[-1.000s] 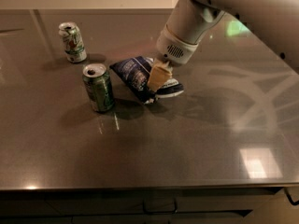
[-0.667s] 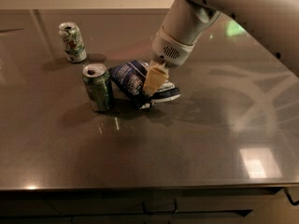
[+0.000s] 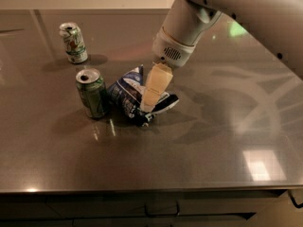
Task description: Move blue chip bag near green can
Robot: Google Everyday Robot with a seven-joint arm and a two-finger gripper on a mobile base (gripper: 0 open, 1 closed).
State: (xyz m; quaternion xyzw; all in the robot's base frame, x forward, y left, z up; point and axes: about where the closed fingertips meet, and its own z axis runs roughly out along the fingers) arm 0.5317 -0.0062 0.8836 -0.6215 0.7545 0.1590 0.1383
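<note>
The blue chip bag (image 3: 124, 92) lies crumpled on the dark countertop, its left edge touching or almost touching the green can (image 3: 91, 93), which stands upright with a silver top. My gripper (image 3: 150, 110) reaches down from the upper right and is open at the bag's right side. One tan finger (image 3: 154, 85) lies across the front of the bag. The bag's dark right end shows low behind it, close to the counter. The bag's right end sticks out to the right of the finger.
A paler white-and-green can (image 3: 73, 42) stands upright at the back left, apart from the others. The white arm (image 3: 236, 13) crosses the upper right. The counter's front edge (image 3: 142, 190) runs along the bottom, with drawers below.
My gripper has opened, and the blue chip bag has moved a little left. The bag now sits closer against the green can. The green can has shifted a little left; the paler can has stayed put.
</note>
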